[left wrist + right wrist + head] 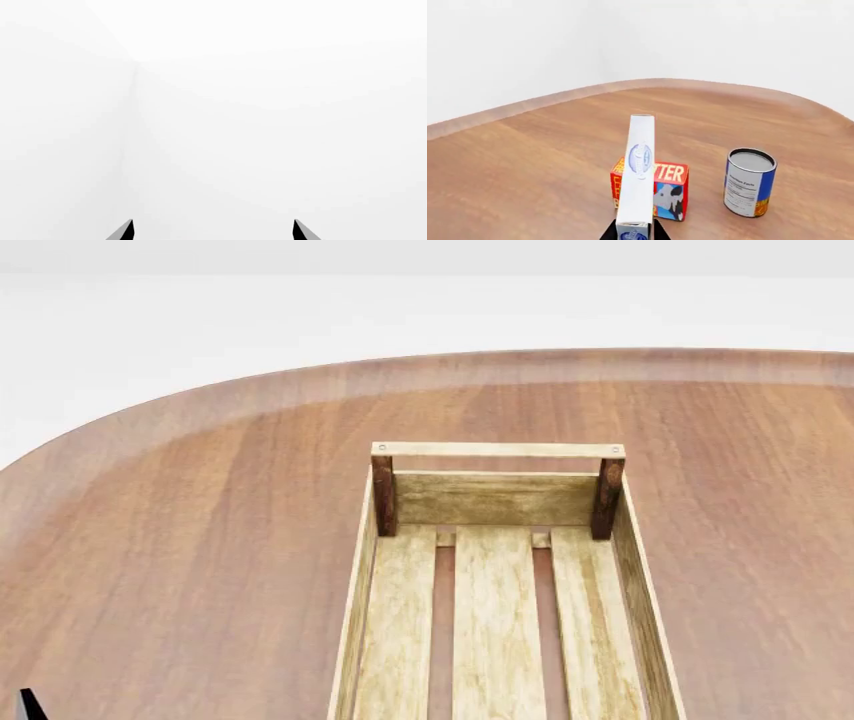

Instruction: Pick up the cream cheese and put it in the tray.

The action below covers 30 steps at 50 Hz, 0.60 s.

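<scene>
The right gripper (pixel 634 234) held the cream cheese (pixel 638 172) edge-on between closed jaws, above the bench (pixel 527 165), in front of the butter box (pixel 668 192) and a can (pixel 749 181). The tray (pixel 501 498) sat on the bench. The left gripper (pixel 213 231) had its jaws spread apart, gripping nothing.

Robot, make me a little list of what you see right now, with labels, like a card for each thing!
cream cheese: white box with blue oval, held up on its edge in the right pincer
butter box: red-orange, on the table behind the cream cheese
can: blue and white, upright, apart from the butter box
tray: wooden crate, nothing visible inside
table: brown wood
left pincer: open, facing a white wall, holding nothing
</scene>
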### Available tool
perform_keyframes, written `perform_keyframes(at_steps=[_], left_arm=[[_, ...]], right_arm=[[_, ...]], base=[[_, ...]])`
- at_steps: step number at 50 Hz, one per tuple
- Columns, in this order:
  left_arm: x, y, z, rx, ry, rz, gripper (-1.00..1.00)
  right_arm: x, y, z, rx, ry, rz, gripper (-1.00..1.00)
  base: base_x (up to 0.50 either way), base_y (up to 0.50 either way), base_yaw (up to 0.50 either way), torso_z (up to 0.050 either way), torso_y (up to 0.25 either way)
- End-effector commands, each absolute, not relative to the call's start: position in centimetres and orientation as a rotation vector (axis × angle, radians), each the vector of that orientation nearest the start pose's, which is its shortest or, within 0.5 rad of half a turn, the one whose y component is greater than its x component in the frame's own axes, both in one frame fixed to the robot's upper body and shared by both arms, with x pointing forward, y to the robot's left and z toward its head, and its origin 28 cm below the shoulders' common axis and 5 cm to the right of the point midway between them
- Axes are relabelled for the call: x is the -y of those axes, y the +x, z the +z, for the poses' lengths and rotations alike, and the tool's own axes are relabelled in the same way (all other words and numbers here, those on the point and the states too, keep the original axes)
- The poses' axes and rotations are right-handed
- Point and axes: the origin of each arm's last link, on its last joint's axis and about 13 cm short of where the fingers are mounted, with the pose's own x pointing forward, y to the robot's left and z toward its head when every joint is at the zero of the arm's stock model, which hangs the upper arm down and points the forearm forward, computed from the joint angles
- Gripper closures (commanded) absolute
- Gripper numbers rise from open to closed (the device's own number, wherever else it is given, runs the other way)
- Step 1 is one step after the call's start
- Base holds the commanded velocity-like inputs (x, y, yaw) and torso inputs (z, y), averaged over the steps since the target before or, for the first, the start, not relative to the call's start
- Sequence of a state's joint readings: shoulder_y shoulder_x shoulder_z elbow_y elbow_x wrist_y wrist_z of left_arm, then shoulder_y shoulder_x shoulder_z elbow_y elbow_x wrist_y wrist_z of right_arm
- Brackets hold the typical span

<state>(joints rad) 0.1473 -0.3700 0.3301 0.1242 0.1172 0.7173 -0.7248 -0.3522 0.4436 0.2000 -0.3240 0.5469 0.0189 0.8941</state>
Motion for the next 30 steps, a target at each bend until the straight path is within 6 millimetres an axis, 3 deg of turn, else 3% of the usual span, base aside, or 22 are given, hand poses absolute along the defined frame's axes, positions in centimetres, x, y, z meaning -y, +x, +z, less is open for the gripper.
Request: perform_keyframes(at_steps=[1, 24, 30], left_arm=[[-21.0, 16.1, 4.9, 0.685, 0.036, 0.182, -1.0], [-21.1, 16.2, 5.0, 0.684, 0.037, 0.185, -1.0], [-21.1, 16.2, 4.9, 0.684, 0.037, 0.184, -1.0]], right_arm=[[20.3, 14.7, 7.8, 0.037, -0.023, -0.863, 1.0], [19.8, 17.2, 10.8, 0.007, -0.096, -0.636, 1.0], [19.8, 17.5, 11.6, -0.026, -0.063, -0.507, 1.0]], base=[[0.0, 0.0, 0.0, 0.0, 0.0], [0.0, 0.0, 0.0, 0.0, 0.0], [0.0, 0.0, 0.0, 0.0, 0.0]])
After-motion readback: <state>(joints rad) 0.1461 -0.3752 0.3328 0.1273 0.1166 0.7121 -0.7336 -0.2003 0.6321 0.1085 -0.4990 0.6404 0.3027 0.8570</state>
